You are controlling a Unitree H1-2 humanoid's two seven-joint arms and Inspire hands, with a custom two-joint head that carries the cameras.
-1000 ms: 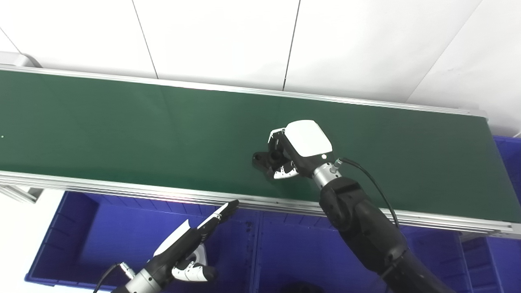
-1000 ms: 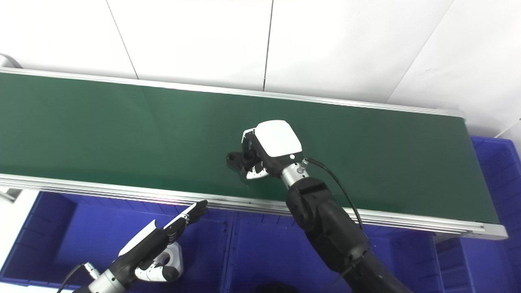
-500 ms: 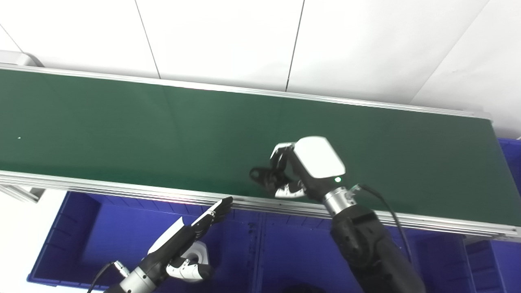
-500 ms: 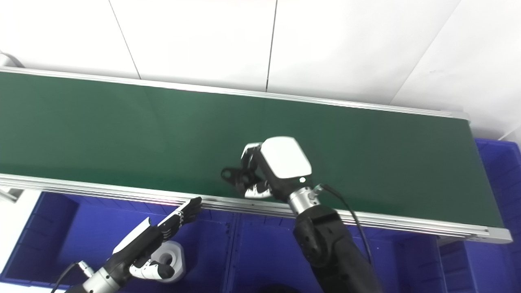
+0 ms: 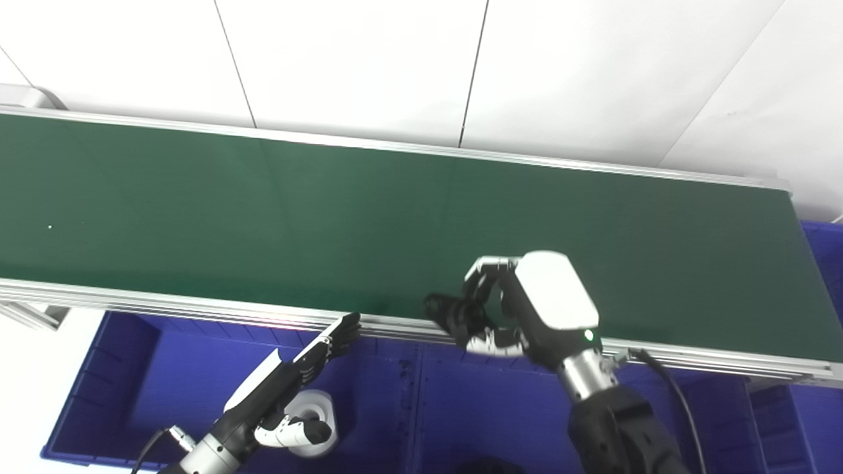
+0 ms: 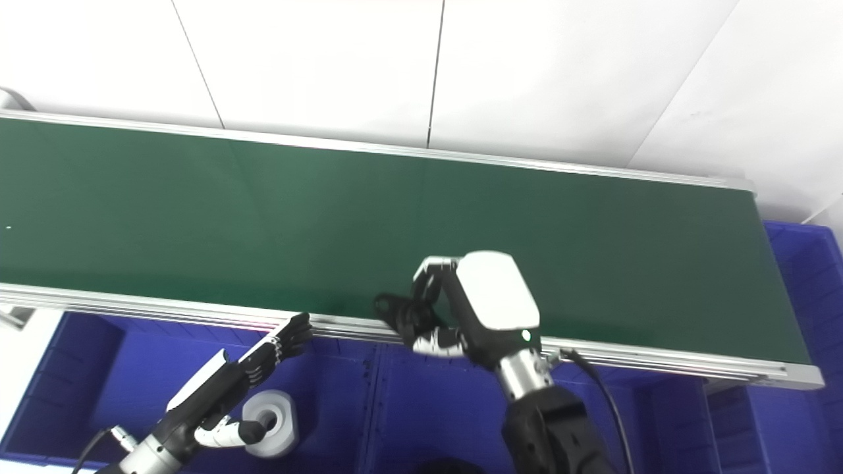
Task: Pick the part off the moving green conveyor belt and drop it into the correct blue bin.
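My right hand is shut on a small black part and holds it over the near rail of the green conveyor belt, above the edge of the middle blue bin. The part also shows in the right eye view. My left hand is open and empty, fingers straight, hovering over the left blue bin just below the belt's rail. A white ring-shaped part lies in the left bin beneath it.
The belt's aluminium rail runs along the near side. Another blue bin sits at the belt's right end. A dark object shows at the bottom edge in the middle bin. A white wall is behind the belt.
My right hand has carried the black part from the middle of the belt toward me, to the near rail. My left hand has drawn back slightly, uncovering the white ring.
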